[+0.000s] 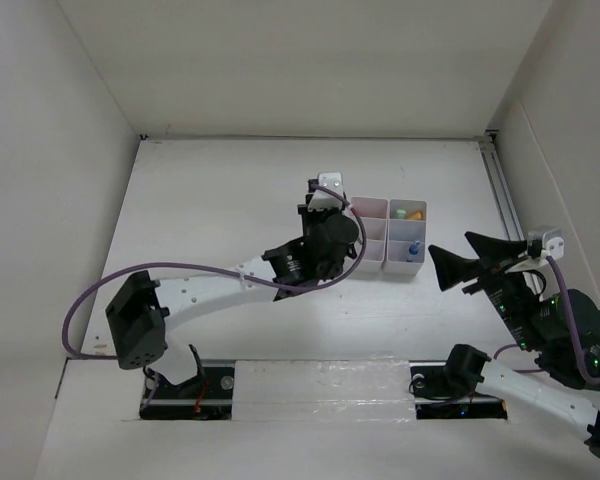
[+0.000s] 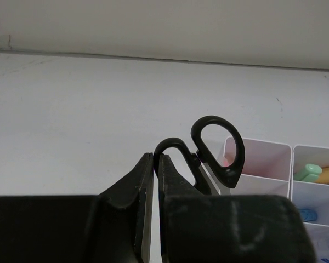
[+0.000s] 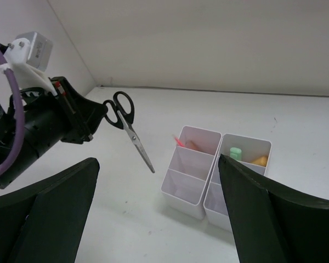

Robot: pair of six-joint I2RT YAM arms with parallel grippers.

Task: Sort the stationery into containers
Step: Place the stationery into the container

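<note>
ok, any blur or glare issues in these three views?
Top external: flat, even light, faint shadows, mild glare on the glossy strip at the near edge. Left wrist: left claw is dark and soft up close, scissors handle sharp. Right wrist: right claw looms soft-edged and dark; scissors and organiser in focus.

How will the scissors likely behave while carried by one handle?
Probably stiff: the scissors jut straight, blades closed. Pinched by one handle loop in the left gripper, they may swing or pivot. The pointed tip could snag the organiser rim.
</note>
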